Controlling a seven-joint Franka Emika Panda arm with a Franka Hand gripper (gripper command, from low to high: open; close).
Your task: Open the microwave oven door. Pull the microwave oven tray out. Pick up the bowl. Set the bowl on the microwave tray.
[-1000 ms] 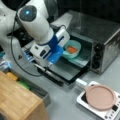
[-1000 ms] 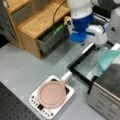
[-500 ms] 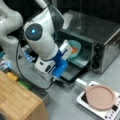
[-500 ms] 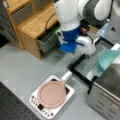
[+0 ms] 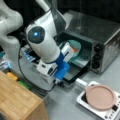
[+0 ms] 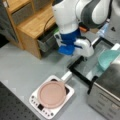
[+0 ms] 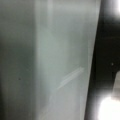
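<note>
Grey tabletop [image 6: 22, 67] with a wooden cabinet [image 6: 32, 22] off to the side, dark backdrop behind. No readable labels anywhere. The microwave oven [image 5: 100, 37] has its microwave oven door [image 6: 92, 62] dropped flat, and the bowl [image 5: 75, 48] sits on what looks like the microwave oven tray [image 5: 81, 61] at the cavity mouth. The gripper [image 6: 83, 48] hangs over the door; its fingers are apart. White appliance with pink disc [image 5: 101, 97] sits nearby.
</note>
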